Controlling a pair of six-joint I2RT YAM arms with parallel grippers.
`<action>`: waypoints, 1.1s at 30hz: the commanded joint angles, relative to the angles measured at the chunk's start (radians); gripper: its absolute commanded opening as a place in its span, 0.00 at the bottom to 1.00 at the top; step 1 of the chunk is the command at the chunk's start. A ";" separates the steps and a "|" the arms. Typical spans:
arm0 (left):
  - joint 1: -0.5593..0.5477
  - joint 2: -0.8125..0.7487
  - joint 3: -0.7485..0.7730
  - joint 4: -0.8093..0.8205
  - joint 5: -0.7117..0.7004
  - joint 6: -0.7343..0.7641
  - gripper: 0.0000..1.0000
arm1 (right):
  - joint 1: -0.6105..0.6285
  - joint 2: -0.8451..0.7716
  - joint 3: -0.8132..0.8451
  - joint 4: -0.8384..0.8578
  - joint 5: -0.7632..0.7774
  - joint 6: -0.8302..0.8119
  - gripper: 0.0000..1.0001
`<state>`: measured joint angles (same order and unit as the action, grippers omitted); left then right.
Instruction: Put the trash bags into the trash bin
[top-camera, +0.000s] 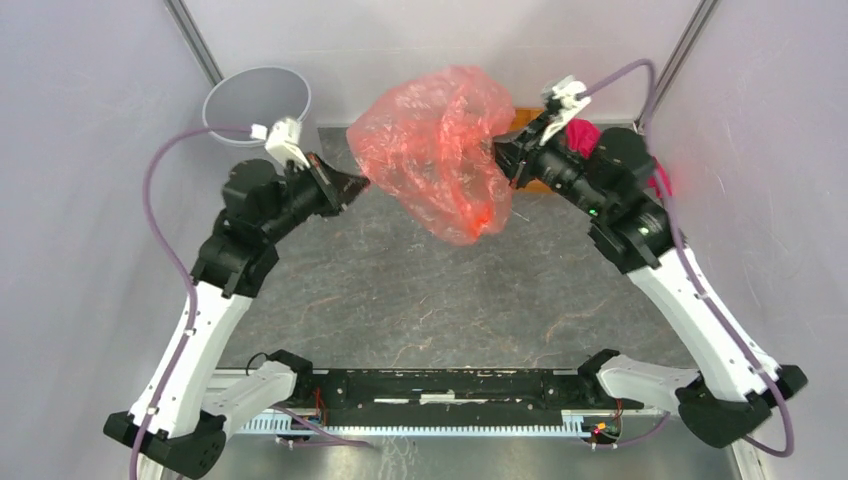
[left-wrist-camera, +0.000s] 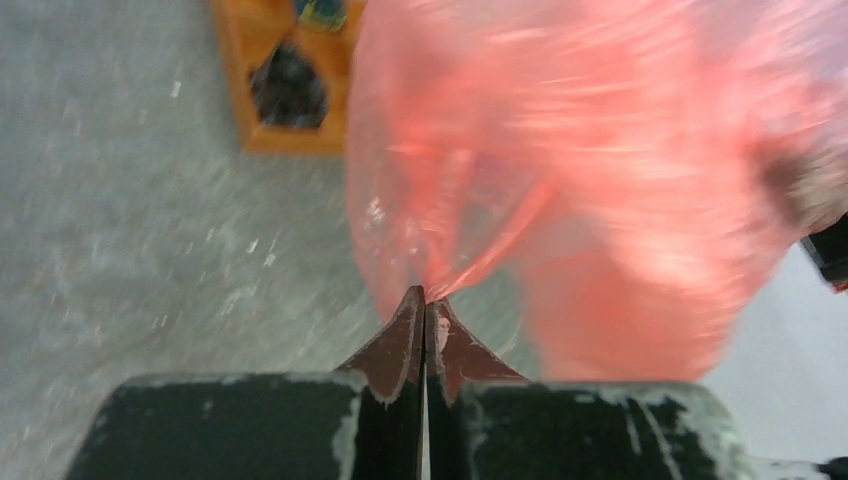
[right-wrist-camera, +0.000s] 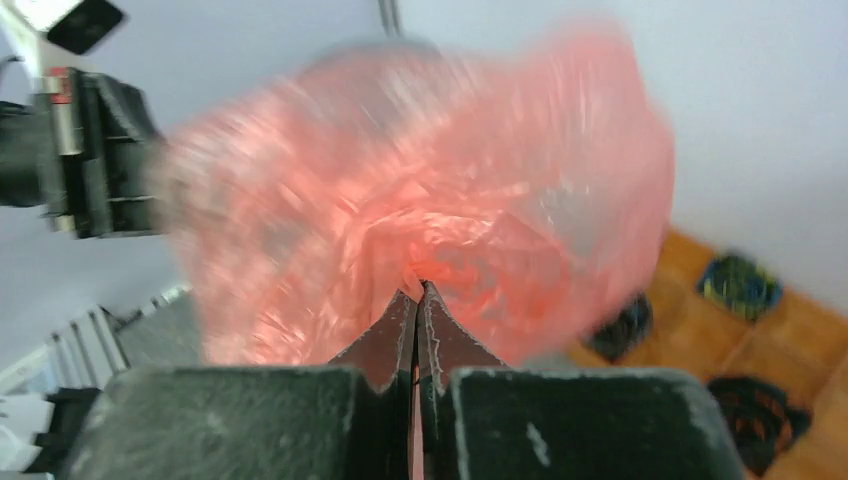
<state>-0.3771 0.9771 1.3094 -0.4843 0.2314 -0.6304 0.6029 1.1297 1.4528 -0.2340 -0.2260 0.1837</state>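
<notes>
The translucent red-orange trash bag (top-camera: 440, 140) hangs in the air between my two grippers, puffed out above the far middle of the table. My left gripper (top-camera: 362, 182) is shut on the bag's left edge; the left wrist view shows its tips (left-wrist-camera: 425, 297) pinching the plastic (left-wrist-camera: 600, 170). My right gripper (top-camera: 498, 150) is shut on the bag's right edge; the right wrist view shows its tips (right-wrist-camera: 418, 290) clamped on the film (right-wrist-camera: 430, 200). The light-grey trash bin (top-camera: 257, 98) stands upright at the far left, behind my left wrist.
An orange-brown compartment tray (top-camera: 525, 125) sits at the far right, mostly hidden by the bag and right arm; it shows in the left wrist view (left-wrist-camera: 285, 80) and right wrist view (right-wrist-camera: 740, 330). A magenta-pink cloth (top-camera: 582, 134) lies behind the right wrist. Walls close in on both sides.
</notes>
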 joint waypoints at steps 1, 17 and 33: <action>0.003 0.046 -0.243 -0.075 -0.064 0.035 0.02 | -0.070 0.181 -0.193 -0.159 -0.036 0.041 0.00; 0.003 0.026 0.038 -0.115 -0.011 -0.014 0.02 | -0.186 0.065 -0.196 0.049 -0.572 0.326 0.00; 0.020 -0.164 -0.336 -0.047 0.119 0.003 0.02 | -0.166 0.022 -0.610 -0.096 -0.514 0.070 0.00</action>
<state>-0.3592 1.0267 0.8970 -0.6247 0.2390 -0.6395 0.4011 1.3281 0.7616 -0.2577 -0.7582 0.4122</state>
